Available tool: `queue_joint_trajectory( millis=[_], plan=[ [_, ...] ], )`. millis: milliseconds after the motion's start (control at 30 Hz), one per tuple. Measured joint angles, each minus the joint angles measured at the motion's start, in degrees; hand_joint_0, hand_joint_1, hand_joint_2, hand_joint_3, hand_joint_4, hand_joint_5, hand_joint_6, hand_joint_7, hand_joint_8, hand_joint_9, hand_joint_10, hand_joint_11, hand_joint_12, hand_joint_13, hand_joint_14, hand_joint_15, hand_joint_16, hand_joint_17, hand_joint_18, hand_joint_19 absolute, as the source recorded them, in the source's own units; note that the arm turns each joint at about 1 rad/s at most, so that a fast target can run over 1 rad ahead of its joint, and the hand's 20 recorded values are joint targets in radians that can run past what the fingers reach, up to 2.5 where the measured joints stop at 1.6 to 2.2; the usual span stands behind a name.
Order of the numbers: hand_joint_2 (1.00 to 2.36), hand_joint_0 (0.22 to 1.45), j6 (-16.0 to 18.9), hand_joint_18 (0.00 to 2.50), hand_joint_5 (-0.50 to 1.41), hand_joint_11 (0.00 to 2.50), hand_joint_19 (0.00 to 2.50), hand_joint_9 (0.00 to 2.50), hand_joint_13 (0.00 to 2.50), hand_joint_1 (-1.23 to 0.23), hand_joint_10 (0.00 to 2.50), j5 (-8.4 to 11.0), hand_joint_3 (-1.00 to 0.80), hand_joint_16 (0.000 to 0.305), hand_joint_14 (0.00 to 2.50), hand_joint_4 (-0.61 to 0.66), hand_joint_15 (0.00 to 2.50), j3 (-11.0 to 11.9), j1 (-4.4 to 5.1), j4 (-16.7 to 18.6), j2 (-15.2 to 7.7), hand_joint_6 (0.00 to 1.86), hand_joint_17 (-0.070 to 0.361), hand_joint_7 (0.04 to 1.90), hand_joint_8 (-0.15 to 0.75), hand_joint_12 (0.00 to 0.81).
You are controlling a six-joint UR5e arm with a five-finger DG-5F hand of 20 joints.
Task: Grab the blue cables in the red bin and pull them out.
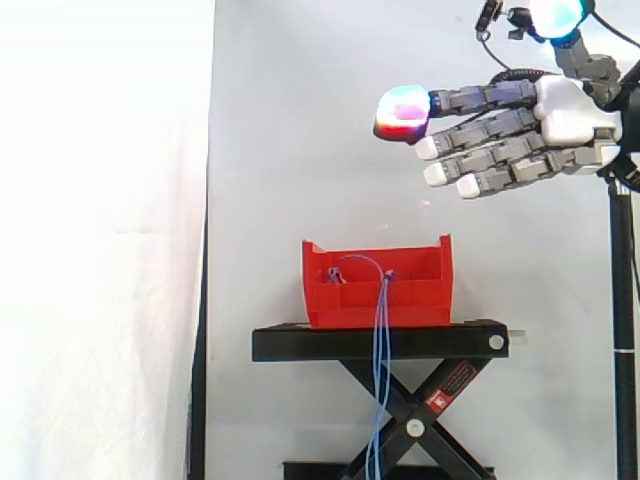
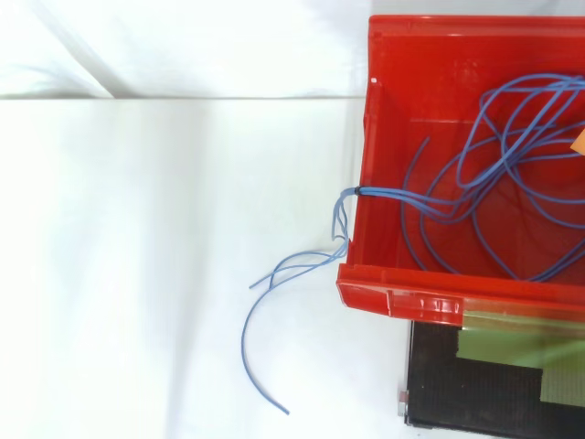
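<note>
My hand (image 1: 570, 110) wears a white palm shell. From that palm run grey, blocky fingers (image 1: 490, 98) tipped with thick pads (image 1: 402, 113): most white, one glowing red and cyan, another cyan above the palm.

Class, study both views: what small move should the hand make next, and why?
Probably lower the hand down-left toward the red bin: in the side view it hangs open above and right of it, while the blue cables lie looped inside, some draped over a wall.
</note>
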Motion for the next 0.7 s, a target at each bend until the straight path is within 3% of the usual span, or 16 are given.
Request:
queue_joint_trajectory(
  millis=[700],
  plan=[
    [1.0, 0.72, -0.39, 0.0, 0.14, 0.0, 0.3, 0.12, 0.0, -0.72, 0.0, 0.07, -1.0, 0.057, 0.0, 0.14, 0.17, 0.86, 1.04, 0.38, 0.0, 0.01, 0.128, 0.14, 0.236, 0.37]
  ],
)
